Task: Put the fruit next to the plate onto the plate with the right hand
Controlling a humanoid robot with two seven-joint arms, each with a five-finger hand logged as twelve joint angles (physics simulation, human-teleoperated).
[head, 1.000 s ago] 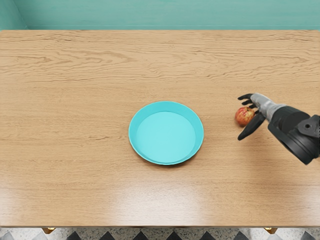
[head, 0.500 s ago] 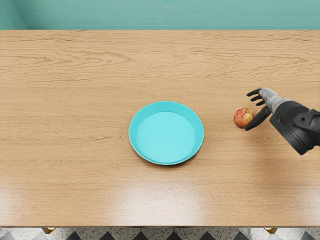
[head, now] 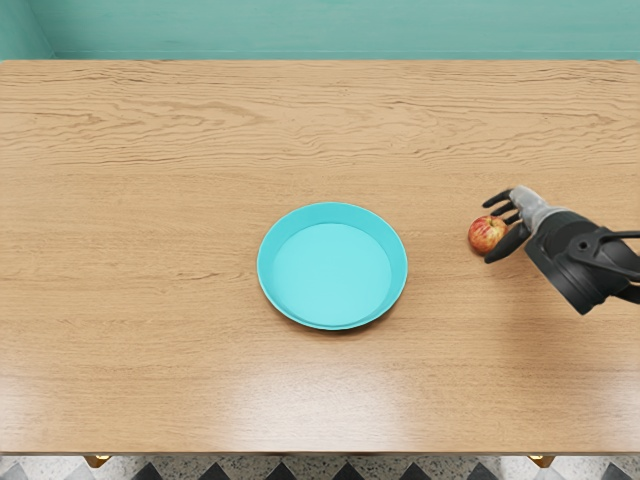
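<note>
The right hand [head: 519, 214] is reaching in from the 3 o'clock edge of the table [head: 150, 150], its dark forearm lying low over the wood. Its fingers [head: 497, 199] are curved and closing in around the fruit. The upper ones are pointing toward 10 o'clock, just above and behind the fruit. One lower finger is angling down toward 7 o'clock, along the fruit's right flank. From this slant it is not possible to tell whether any fingertip is actually touching the skin or only hovering just beside it.

The fruit, a small red and yellow apple [head: 487, 234], is sitting on the bare wood at about 3 o'clock from the plate [head: 276, 232], apart from its rim and not on it. The hand is sitting at the apple's 3 o'clock side, cupping toward it from the right, with the apple between the fingers and the plate.

The plate, a round turquoise dish with a raised lip, is lying flat near the middle of the table, and its inside is showing only its own pale blue floor.
</note>
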